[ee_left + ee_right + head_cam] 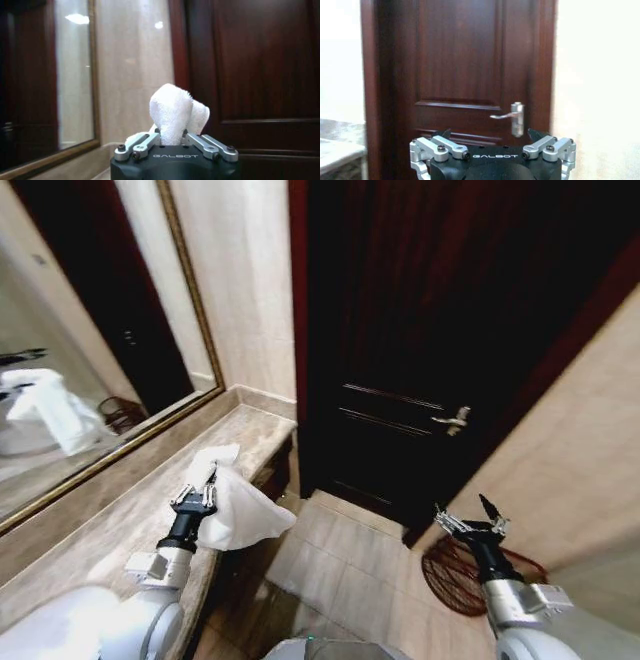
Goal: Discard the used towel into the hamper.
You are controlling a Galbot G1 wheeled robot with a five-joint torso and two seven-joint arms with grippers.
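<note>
A crumpled white towel hangs from my left gripper, which is shut on it and held just above the marble counter's end. In the left wrist view the towel stands up between the closed fingers of my left gripper. The hamper, a dark reddish-brown wire basket, stands on the floor by the right wall, partly behind my right gripper. That gripper is open and holds nothing; its spread fingers face the door.
A marble counter runs along the left under a gold-framed mirror. A dark wooden door with a silver lever handle stands ahead. Tiled floor lies between the counter and the hamper. A beige wall closes the right side.
</note>
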